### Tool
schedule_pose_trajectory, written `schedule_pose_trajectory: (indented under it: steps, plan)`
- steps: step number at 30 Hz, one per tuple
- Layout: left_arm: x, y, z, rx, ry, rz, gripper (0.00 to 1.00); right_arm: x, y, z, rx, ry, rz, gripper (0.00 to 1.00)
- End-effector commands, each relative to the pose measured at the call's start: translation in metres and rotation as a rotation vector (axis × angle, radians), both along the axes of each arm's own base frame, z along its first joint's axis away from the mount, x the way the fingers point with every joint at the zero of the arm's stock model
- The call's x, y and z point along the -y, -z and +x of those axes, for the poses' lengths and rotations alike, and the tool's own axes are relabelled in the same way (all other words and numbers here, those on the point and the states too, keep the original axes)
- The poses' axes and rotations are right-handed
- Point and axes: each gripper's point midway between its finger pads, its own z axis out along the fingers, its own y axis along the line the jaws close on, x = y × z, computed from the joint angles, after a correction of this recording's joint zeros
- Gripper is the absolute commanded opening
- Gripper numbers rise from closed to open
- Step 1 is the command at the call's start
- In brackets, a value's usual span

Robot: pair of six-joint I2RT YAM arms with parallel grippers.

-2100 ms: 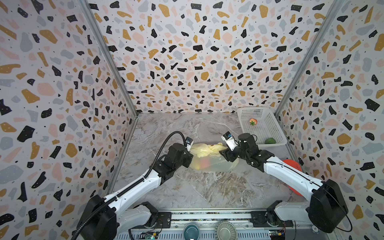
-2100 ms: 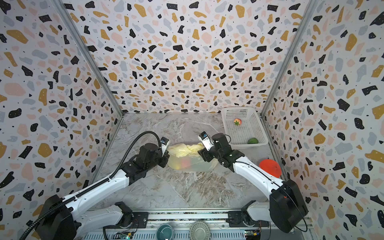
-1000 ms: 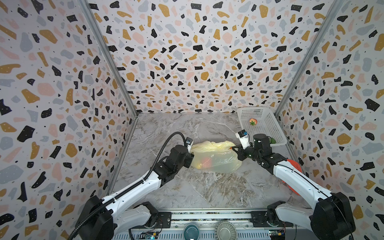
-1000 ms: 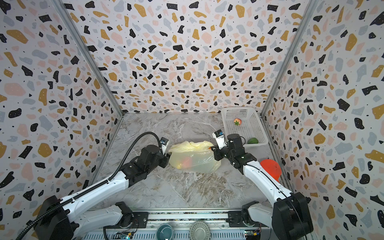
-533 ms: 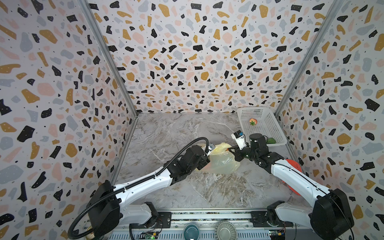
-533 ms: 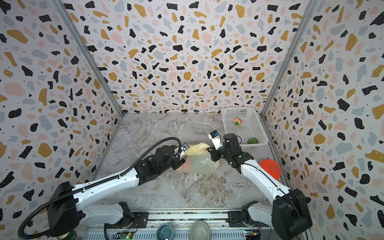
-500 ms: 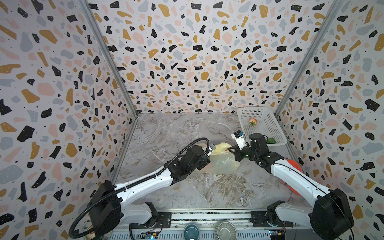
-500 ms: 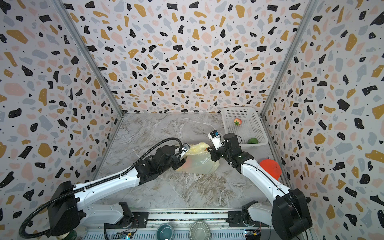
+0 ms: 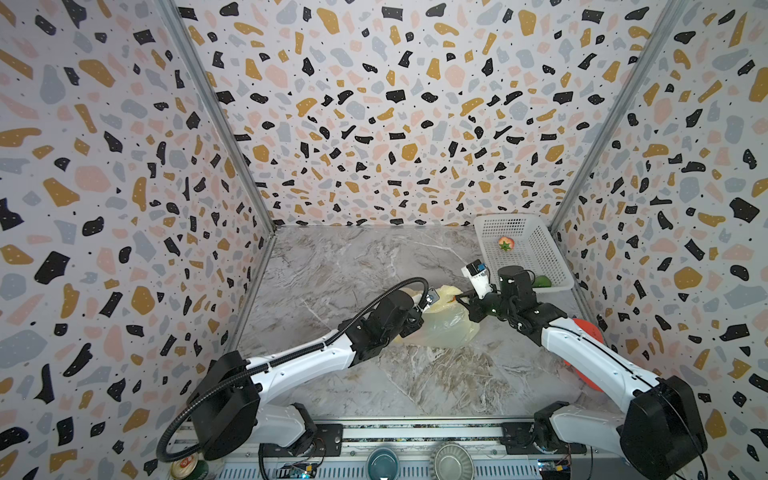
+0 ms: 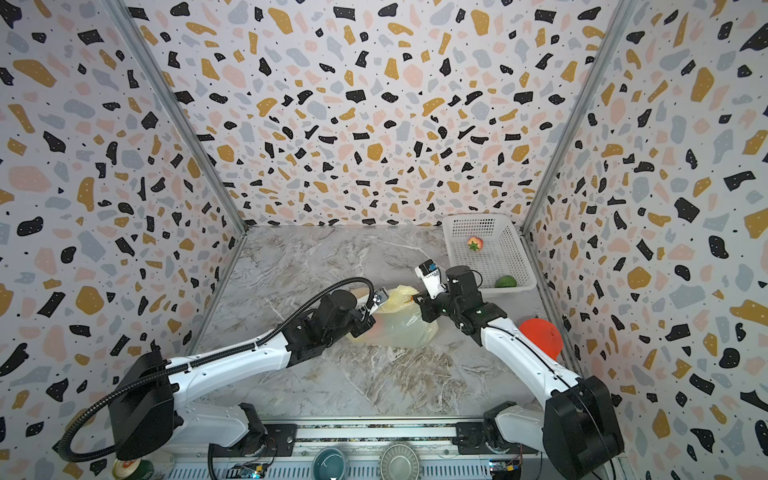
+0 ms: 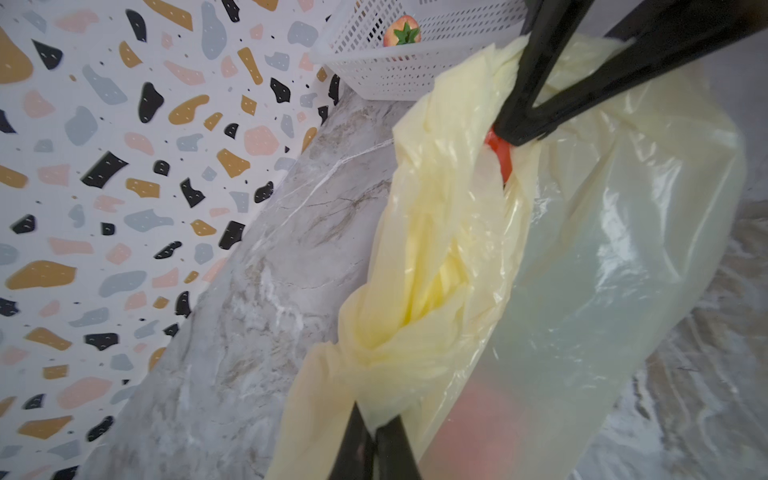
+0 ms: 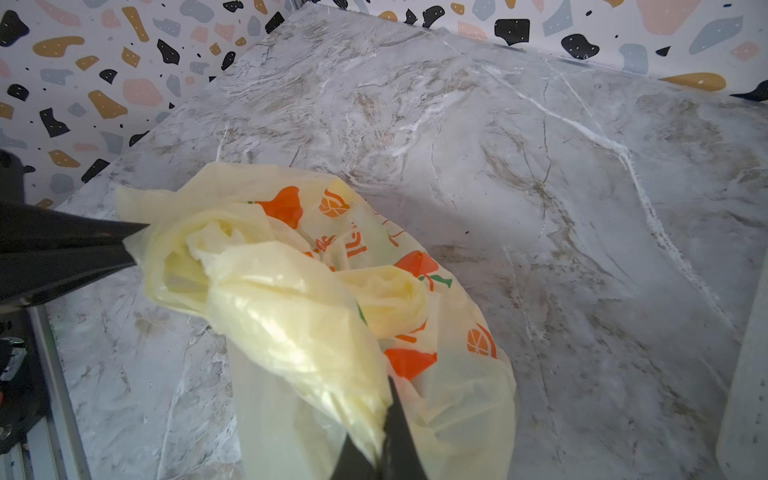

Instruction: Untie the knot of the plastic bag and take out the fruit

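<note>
Left tool and right tool are clamped on bunched film of the plastic bag, which is held between them at the middle of the surface, left of the basket; the knot is seen just beside the left tool.

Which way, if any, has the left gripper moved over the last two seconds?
Yes. In both top views the left gripper has shifted right, closer to the white basket in the far right corner.
</note>
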Motion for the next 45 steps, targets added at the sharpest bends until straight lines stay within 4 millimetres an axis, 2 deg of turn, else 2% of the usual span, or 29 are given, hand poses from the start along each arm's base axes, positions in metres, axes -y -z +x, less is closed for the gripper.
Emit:
schedule_pose_trajectory:
  steps: [1,5,10,17,23,24,28,32,35,38,40,45]
  plan:
    - [-0.002,-0.022,0.004,0.055,-0.026,-0.045,0.00,0.000,-0.018,0.004,0.040,0.007,0.011,0.03]
    - [-0.018,-0.030,-0.001,0.065,-0.065,-0.059,0.00,0.010,-0.021,0.008,0.034,0.039,0.035,0.04]
    - [-0.045,-0.041,0.000,0.049,-0.139,-0.157,0.00,0.023,-0.021,0.010,0.020,0.076,0.062,0.04]
    - [-0.074,-0.045,0.005,-0.001,-0.227,-0.319,0.00,0.035,-0.015,0.009,-0.023,0.143,0.109,0.05]
    - [-0.080,-0.042,0.002,-0.043,-0.234,-0.396,0.00,0.049,-0.007,0.007,-0.069,0.194,0.145,0.07]
    - [-0.078,-0.041,0.000,-0.050,-0.220,-0.400,0.00,0.048,-0.006,0.005,-0.074,0.187,0.144,0.14]
    - [-0.070,-0.044,-0.004,-0.062,-0.164,-0.399,0.00,0.041,-0.016,-0.003,-0.033,0.124,0.128,0.58]
    - [-0.065,-0.055,-0.005,-0.046,-0.134,-0.409,0.00,0.030,-0.040,-0.010,0.094,0.090,0.059,0.80]
    - [-0.064,-0.063,-0.006,-0.033,-0.122,-0.416,0.00,0.017,-0.057,-0.014,0.180,0.062,0.009,0.82]
    - [-0.064,-0.067,-0.007,-0.026,-0.115,-0.421,0.00,0.003,-0.064,-0.013,0.230,0.053,-0.035,0.83]
    - [-0.065,-0.069,-0.008,-0.021,-0.112,-0.424,0.00,-0.001,-0.068,-0.005,0.254,0.072,-0.046,0.83]
    - [-0.070,-0.066,-0.011,-0.019,-0.123,-0.426,0.00,-0.001,-0.094,0.018,0.333,0.153,-0.009,0.83]
